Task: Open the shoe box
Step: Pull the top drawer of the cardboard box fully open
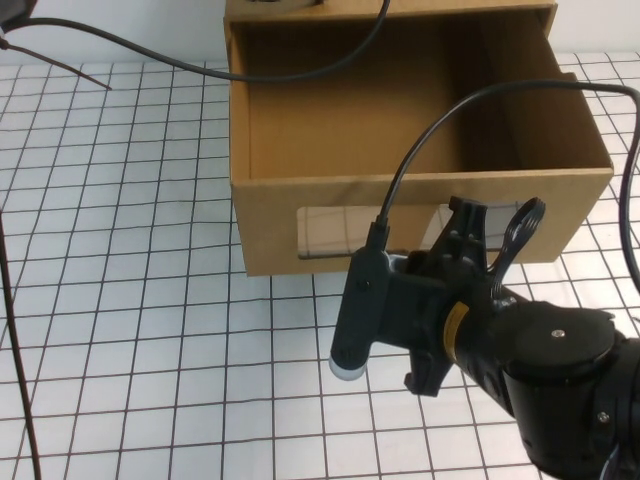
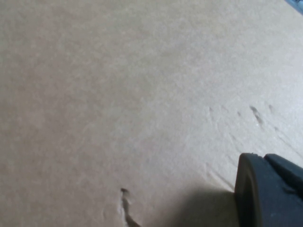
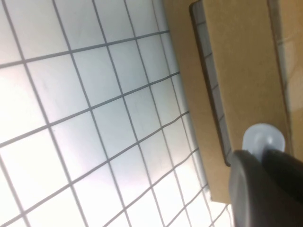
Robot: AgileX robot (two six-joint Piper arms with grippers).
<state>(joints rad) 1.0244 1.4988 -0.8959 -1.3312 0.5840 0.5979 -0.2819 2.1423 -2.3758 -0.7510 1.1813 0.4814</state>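
The brown cardboard shoe box (image 1: 270, 225) stands at the back middle of the gridded table, open on top with its inside bare. A strip of cardboard (image 1: 400, 8) rises behind its far wall. The front wall has a clear window (image 1: 335, 230). My right gripper (image 1: 495, 215) is just in front of the front wall's right part, shut and holding nothing. In the right wrist view the right gripper (image 3: 262, 153) shows with the box front (image 3: 246, 56) beside it. My left gripper (image 2: 265, 158) is close over plain cardboard (image 2: 118, 94), its fingers together; it is out of the high view.
A black cable (image 1: 300, 75) crosses over the box's far left corner. Another cable (image 1: 450, 110) arcs over the box's inside to my right wrist camera (image 1: 357, 315). White gridded table (image 1: 120, 250) lies to the left of and in front of the box.
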